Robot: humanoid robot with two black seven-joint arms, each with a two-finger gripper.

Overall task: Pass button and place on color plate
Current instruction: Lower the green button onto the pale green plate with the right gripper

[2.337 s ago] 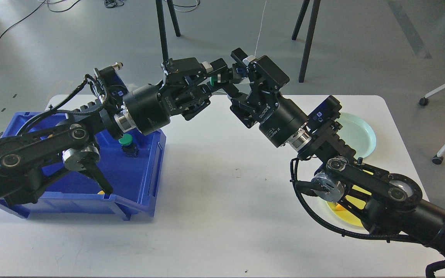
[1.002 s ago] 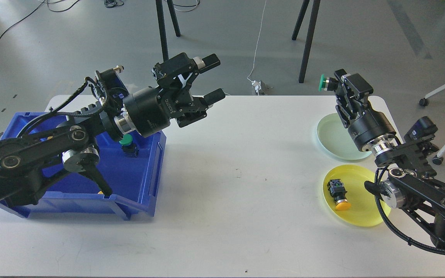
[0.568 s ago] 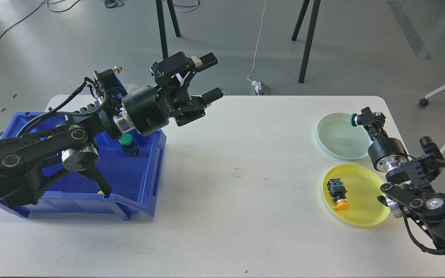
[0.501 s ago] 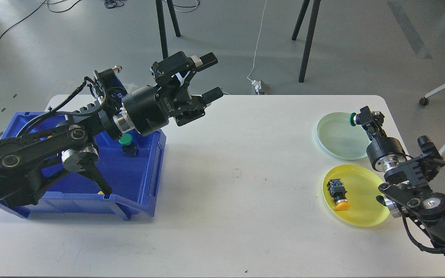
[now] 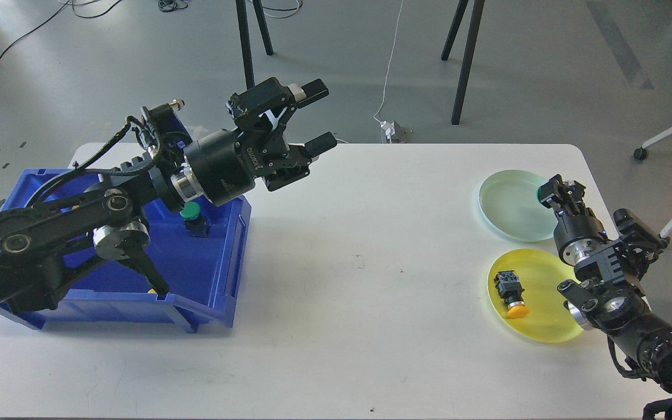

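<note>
My right gripper (image 5: 553, 192) is shut on a green-capped button (image 5: 545, 192) and holds it low over the right rim of the pale green plate (image 5: 508, 204). My left gripper (image 5: 317, 115) is open and empty, held above the table's back left, beyond the blue bin (image 5: 219, 274). A second green-capped button (image 5: 191, 216) sits in the bin. A yellow-capped button (image 5: 511, 290) lies on the yellow plate (image 5: 546, 303) at the right.
The white table (image 5: 359, 303) carries the bin at the left and both plates at the right. My right arm (image 5: 616, 291) lies over the yellow plate's right side. Stand legs and a chair base stand beyond the table.
After the hand-over, my right gripper carried the green button right and down to the pale green plate, tipping lower in the last half second. My left gripper opened and stays in place.
</note>
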